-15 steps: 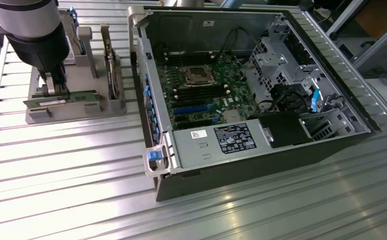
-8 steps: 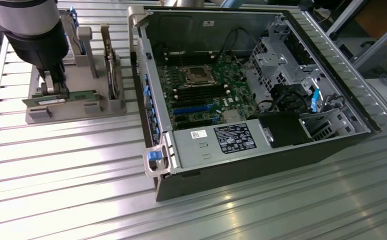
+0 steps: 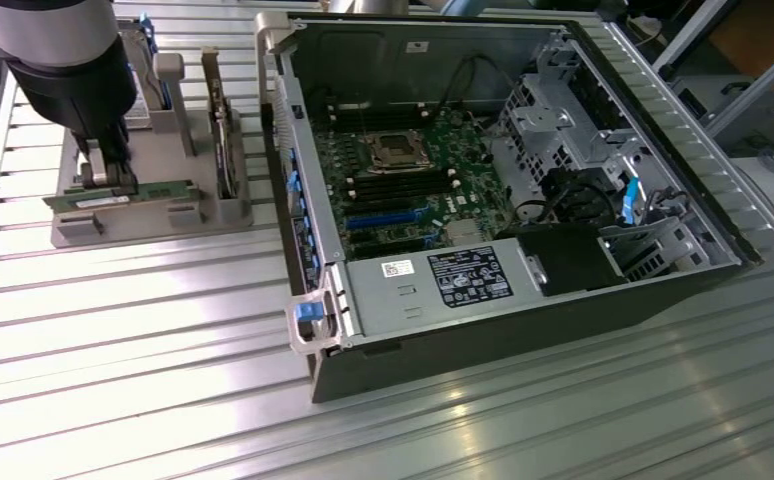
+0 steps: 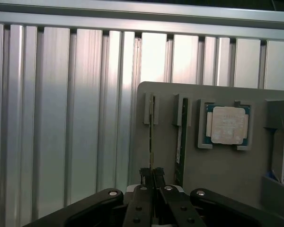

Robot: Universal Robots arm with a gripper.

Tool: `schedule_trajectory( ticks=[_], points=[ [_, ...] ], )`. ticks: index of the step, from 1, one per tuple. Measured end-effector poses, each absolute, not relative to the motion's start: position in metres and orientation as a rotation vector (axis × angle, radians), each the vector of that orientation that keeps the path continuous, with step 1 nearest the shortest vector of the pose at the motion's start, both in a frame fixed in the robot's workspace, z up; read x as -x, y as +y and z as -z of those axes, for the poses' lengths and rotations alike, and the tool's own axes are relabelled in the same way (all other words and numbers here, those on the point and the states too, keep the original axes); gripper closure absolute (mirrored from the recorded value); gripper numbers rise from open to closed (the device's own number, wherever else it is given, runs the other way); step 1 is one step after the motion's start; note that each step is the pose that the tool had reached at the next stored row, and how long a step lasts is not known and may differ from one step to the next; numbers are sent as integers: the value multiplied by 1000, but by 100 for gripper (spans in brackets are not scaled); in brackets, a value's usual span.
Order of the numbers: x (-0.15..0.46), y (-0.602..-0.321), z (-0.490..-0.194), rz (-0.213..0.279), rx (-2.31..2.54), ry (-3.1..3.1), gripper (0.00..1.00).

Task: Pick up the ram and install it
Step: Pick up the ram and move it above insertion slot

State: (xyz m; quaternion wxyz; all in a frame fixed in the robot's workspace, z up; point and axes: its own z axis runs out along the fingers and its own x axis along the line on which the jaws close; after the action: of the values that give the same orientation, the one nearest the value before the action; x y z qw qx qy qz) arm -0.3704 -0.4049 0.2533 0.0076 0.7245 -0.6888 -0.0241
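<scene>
Your gripper [image 4: 151, 174] is clamped on the ram [image 4: 151, 142], which stands on edge in its slot of the grey holder [image 4: 227, 170], just beside the twin stick [image 4: 182, 142]. Lift straight up and square, so it doesn't bind in the slot.

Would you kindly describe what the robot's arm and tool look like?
The arm has a pale grey, rounded shell above a black cylindrical wrist. The tool is black, with jointed linkage bars, small silver pivot pins and two slim, straight fingers.
</scene>
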Motion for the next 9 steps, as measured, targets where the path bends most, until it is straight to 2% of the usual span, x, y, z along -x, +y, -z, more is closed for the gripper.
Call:
schedule_trajectory(
  ticks=[9],
  points=[
    [370, -405, -256, 75, -2265, -2154, 88]
  ],
)
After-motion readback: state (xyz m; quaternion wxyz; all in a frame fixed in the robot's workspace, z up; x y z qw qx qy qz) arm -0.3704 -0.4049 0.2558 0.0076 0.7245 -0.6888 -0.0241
